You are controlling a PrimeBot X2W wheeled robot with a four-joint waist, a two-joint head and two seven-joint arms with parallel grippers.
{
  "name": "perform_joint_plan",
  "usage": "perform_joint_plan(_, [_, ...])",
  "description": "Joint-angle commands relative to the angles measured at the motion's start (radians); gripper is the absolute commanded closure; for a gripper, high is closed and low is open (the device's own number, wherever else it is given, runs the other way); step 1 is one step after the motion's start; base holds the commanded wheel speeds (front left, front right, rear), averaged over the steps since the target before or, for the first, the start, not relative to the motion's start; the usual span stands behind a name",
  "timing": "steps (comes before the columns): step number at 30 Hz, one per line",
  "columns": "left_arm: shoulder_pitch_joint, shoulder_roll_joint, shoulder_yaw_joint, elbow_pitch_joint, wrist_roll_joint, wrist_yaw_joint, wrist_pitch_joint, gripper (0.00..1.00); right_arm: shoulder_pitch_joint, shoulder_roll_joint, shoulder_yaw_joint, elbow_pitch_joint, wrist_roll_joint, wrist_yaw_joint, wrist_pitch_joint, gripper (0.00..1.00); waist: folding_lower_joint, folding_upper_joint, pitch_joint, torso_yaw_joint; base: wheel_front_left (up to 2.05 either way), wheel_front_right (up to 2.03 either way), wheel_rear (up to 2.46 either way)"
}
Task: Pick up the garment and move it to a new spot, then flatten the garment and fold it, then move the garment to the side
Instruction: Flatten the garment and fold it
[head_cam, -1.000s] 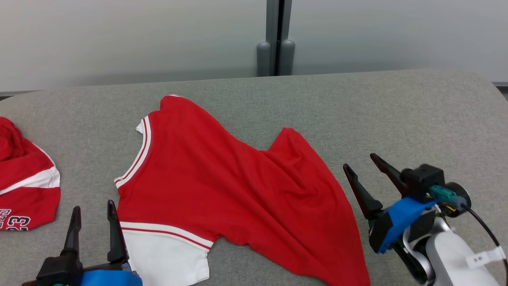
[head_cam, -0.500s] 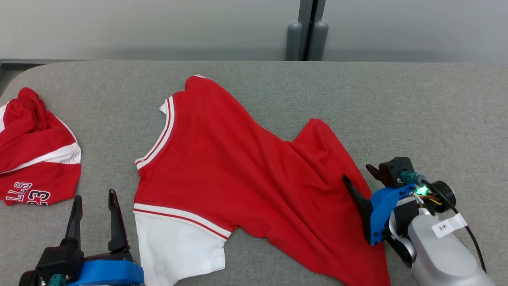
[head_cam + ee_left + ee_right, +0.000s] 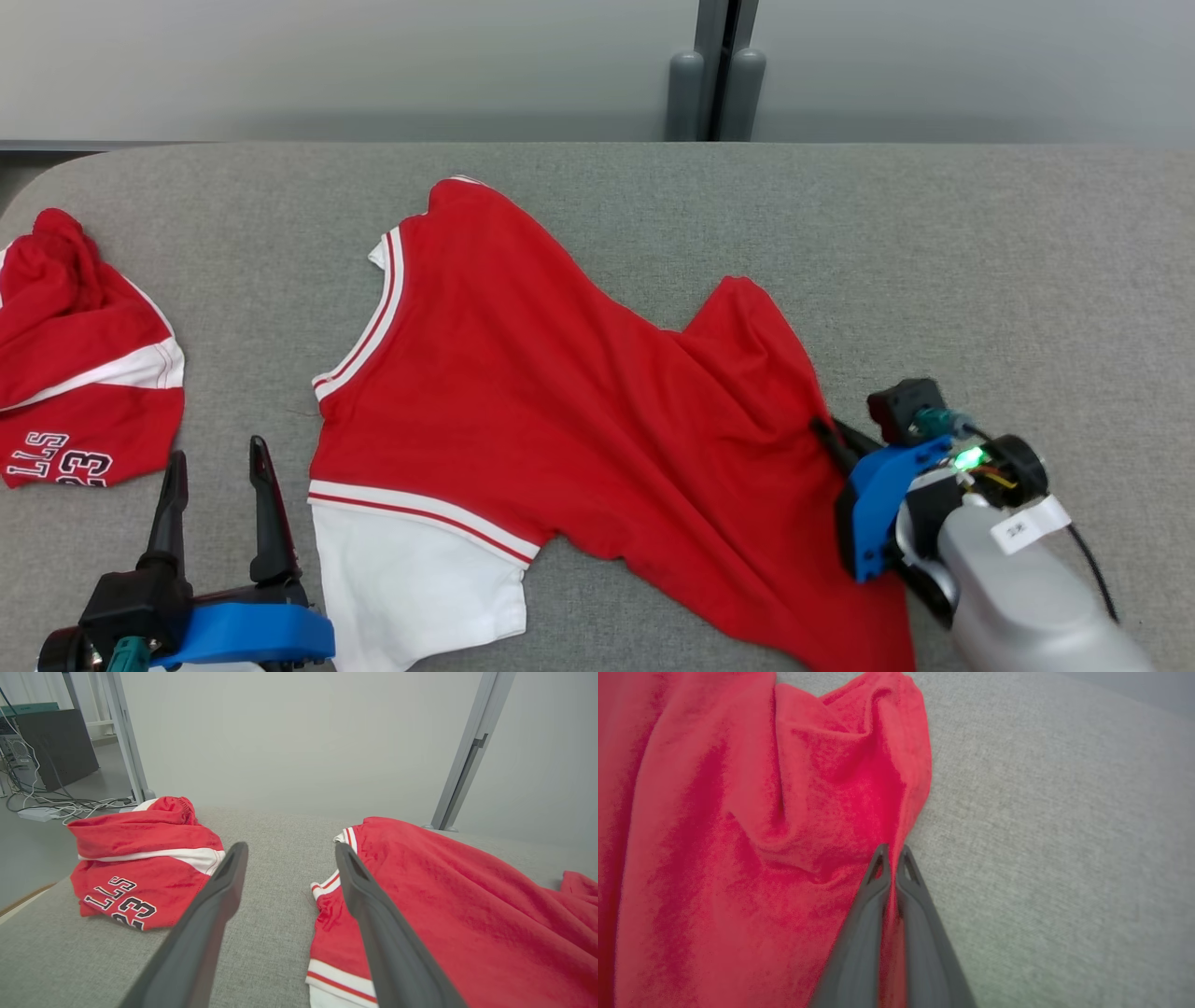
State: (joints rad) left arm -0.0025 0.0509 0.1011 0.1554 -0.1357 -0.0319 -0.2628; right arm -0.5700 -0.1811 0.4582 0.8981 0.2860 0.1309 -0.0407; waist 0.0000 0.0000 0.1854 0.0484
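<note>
Here the right hand (image 3: pixel 892 851) pinches the edge of the shirt (image 3: pixel 560 392), fingers almost together. The shirt lies spread on the counter (image 3: pixel 934 261), and the left hand (image 3: pixel 217 457) stands wide open beside its white sleeve (image 3: pixel 411 588).

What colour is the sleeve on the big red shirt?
The sleeve is white, with a thin red stripe along its top. The head view shows it best.

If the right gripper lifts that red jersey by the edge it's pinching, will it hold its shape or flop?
Probably flops: the red jersey lies in soft folds. It looks thin and light, so one pinched edge in the right gripper should lift it, the rest trailing. The grey fabric surface may drag it.
</note>
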Motion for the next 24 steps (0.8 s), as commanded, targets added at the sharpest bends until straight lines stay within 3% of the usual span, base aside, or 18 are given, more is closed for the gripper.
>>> perform_joint_plan(1, [-0.014,-0.001,0.0,0.001,0.005,-0.001,-0.003,0.0,-0.038,-0.022,-0.001,0.012,0.011,0.0,-0.014,1.0,0.0,0.0,-0.001,0.003,0.0,0.0,0.0])
perform_joint_plan(12, [-0.023,-0.001,-0.02,-0.004,0.001,0.001,-0.003,0.0,-0.262,-0.1,-0.08,0.137,-0.008,0.0,-0.09,1.0,0.0,0.0,0.006,0.041,0.0,0.0,0.0])
perform_joint_plan(14, [-0.027,-0.001,-0.024,-0.002,0.0,0.001,-0.003,0.0,-0.278,-0.087,-0.081,0.172,-0.009,0.0,-0.099,0.58,0.0,0.0,0.009,0.046,0.0,0.0,0.0])
perform_joint_plan(15, [-0.029,-0.001,-0.026,-0.002,0.0,0.001,-0.003,0.0,-0.285,-0.079,-0.076,0.186,-0.005,0.0,-0.1,0.0,0.0,0.0,0.01,0.048,0.0,0.0,0.0])
perform_joint_plan(24, [-0.008,-0.001,-0.016,0.008,0.008,0.008,-0.003,0.0,-0.238,-0.052,-0.109,0.208,0.063,0.0,-0.213,0.0,0.0,0.0,-0.013,0.015,0.0,0.0,0.0])
